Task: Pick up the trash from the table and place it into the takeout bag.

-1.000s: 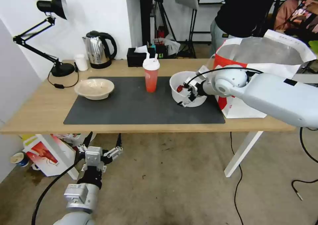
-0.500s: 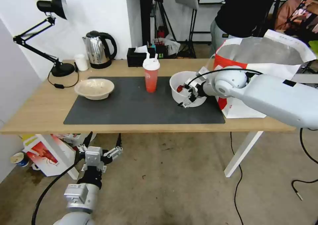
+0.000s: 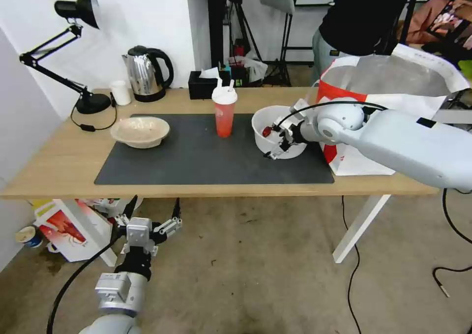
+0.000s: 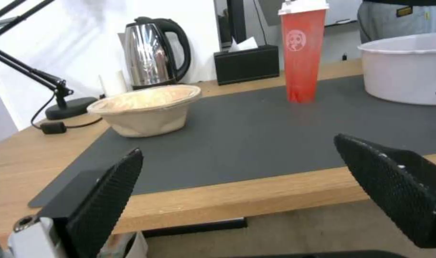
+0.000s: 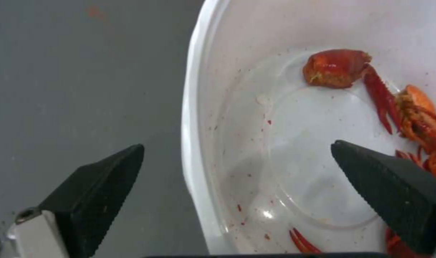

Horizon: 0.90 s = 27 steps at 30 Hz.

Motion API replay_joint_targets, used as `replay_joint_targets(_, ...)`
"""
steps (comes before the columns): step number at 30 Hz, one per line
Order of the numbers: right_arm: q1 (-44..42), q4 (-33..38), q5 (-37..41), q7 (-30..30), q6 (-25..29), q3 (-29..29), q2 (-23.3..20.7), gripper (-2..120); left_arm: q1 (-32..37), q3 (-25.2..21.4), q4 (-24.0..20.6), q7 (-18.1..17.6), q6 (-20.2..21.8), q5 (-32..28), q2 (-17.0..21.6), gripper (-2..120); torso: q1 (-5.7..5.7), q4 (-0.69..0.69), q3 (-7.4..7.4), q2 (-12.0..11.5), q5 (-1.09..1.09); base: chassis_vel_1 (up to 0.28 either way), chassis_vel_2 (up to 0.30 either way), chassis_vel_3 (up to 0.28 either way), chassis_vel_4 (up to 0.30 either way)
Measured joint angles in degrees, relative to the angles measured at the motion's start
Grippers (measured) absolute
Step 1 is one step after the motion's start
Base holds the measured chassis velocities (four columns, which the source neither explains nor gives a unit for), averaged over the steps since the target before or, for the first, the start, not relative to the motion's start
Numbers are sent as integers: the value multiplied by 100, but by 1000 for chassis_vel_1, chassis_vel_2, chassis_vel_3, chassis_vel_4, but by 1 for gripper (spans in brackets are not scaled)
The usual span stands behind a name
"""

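At the near rim of the white bowl (image 3: 277, 136), on the dark mat by the takeout bag (image 3: 393, 107), sits the right gripper (image 3: 276, 146). Jaws wide open, straddling the wall: one outside, one over the crayfish scraps (image 5: 394, 104). Nothing clamped; likely set for a rim pinch. Left gripper (image 3: 147, 221) hovers in front of the worktop (image 3: 59, 167), just above its height, jaws spread, empty. Red cup (image 3: 224, 112) and beige bowl (image 3: 140, 131) untouched.

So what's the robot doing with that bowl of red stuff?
It is clearing up. Its right hand is open over the rim of the white bowl of crayfish scraps, one finger inside and one outside, not yet squeezing. The takeout bag stands open beside it. The red cup and beige bowl wait on the table. The left hand is held open in front of the table edge.
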Motion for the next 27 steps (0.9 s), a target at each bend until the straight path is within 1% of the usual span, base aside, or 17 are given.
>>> replay_joint_targets(4, -29, -215, 38, -98, 0, 67, 66, 100, 0, 0, 0, 0, 0, 0, 0, 100, 0, -1, 0, 0, 0, 0, 0, 0, 0)
replay_joint_targets(16, -67, -327, 154, -94, 0, 139, 130, 99, 0, 0, 0, 0, 0, 0, 0, 100, 0, -1, 0, 0, 0, 0, 0, 0, 0)
replay_joint_targets(17, -90, -339, 181, -78, 0, 175, 139, 96, 0, 0, 0, 0, 0, 0, 0, 100, 0, -1, 0, 0, 0, 0, 0, 0, 0)
replay_joint_targets(18, -90, -339, 181, -78, 0, 175, 139, 96, 0, 0, 0, 0, 0, 0, 0, 100, 0, -1, 0, 0, 0, 0, 0, 0, 0)
replay_joint_targets(20, -113, -355, 231, -53, 0, 217, 146, 89, 0, 0, 0, 0, 0, 0, 0, 100, 0, 0, 0, 0, 0, 0, 0, 0, 0)
replay_joint_targets(21, -113, -355, 231, -53, 0, 217, 146, 89, 0, 0, 0, 0, 0, 0, 0, 100, 0, 0, 0, 0, 0, 0, 0, 0, 0)
replay_joint_targets(22, -115, -364, 246, -45, 0, 224, 145, 86, 0, 0, 0, 0, 0, 0, 0, 100, 0, 0, 0, 0, 0, 0, 0, 0, 0)
replay_joint_targets(25, -118, -376, 265, -49, 0, 241, 136, 70, 0, 0, 0, 0, 0, 0, 0, 100, 0, 0, 0, 0, 0, 0, 0, 0, 0)
replay_joint_targets(26, -118, -376, 265, -49, 0, 241, 136, 70, 0, 0, 0, 0, 0, 0, 0, 100, 0, 0, 0, 0, 0, 0, 0, 0, 0)
replay_joint_targets(27, -121, -367, 266, -50, 0, 241, 127, 64, 0, 0, 0, 0, 0, 0, 0, 100, 0, 0, 0, 0, 0, 0, 0, 0, 0)
